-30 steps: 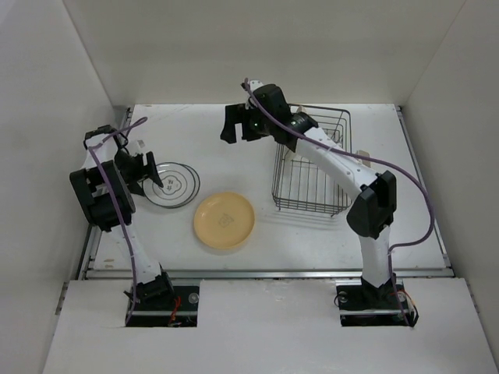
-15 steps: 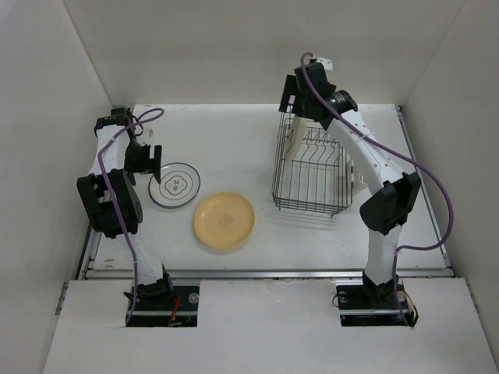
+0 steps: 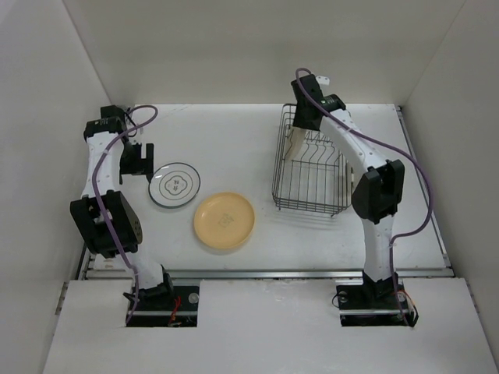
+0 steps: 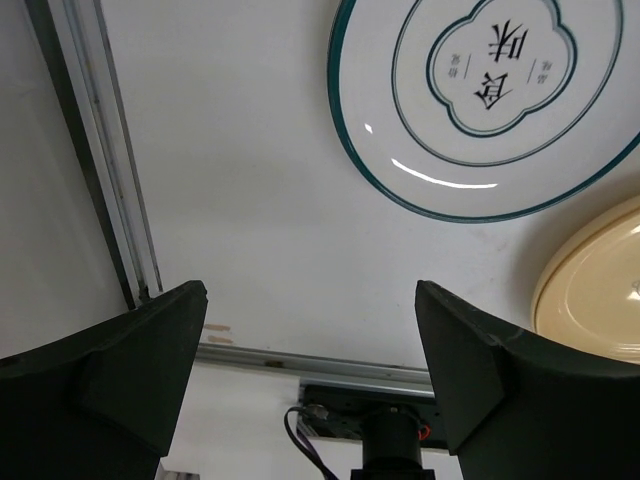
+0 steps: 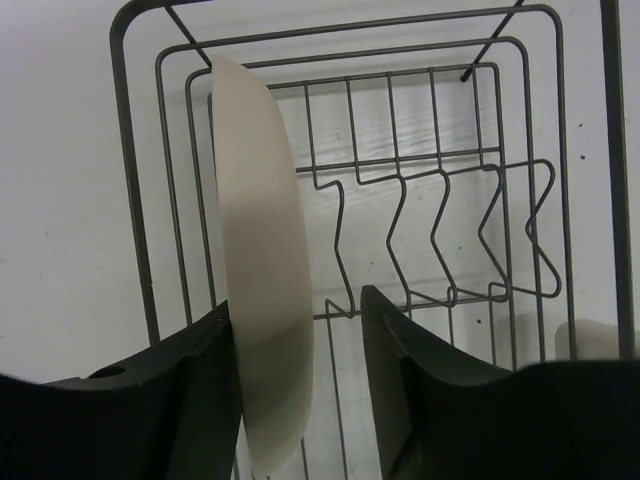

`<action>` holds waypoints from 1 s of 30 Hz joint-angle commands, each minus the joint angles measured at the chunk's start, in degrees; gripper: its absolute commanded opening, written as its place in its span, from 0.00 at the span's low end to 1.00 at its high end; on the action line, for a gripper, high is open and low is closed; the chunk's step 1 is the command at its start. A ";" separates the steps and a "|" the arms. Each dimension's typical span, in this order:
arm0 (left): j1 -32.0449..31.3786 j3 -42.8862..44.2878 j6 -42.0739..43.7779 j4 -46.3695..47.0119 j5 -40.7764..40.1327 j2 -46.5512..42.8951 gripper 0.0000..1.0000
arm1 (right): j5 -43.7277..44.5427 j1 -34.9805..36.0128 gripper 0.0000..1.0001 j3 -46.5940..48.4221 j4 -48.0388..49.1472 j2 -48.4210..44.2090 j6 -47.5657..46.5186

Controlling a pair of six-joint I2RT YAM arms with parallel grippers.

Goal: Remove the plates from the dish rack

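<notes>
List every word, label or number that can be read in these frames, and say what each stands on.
"食味" (my best reading, upside down in the left wrist view): centre of the white plate with the teal rim.
Small characters on either side of it: too small to read.
Faint centre mark on the yellow plate: too small to read.
No text shows on the cream plate or the rack.

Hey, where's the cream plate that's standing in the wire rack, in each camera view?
Top external: the cream round plate stands on edge at the left side of the dark wire dish rack.
Left wrist: not in it.
Right wrist: left of centre, upright.
Shared landmark: the rack's prongs.
</notes>
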 commanded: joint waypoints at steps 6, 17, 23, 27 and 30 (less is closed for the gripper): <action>-0.01 -0.26 0.47 -0.42 -2.86 -2.40 0.83 | 3.77 -0.13 0.01 1.67 2.38 -2.97 -4.95; -0.01 1.77 1.62 -2.36 -2.33 -1.34 0.83 | 18.20 4.36 0.00 3.00 6.07 -4.55 -20.77; -0.01 1.77 2.76 -2.88 -2.33 -1.34 0.83 | 24.86 5.50 0.00 -4.47 10.29 -6.56 -27.72; -0.01 1.16 3.38 -2.88 -2.33 -1.96 0.83 | 30.40 6.02 0.00 -5.18 11.43 -9.73 -27.73; -0.01 1.16 3.38 -2.88 -1.81 -1.96 0.83 | 35.15 6.03 0.00 -4.39 11.96 -11.66 -27.73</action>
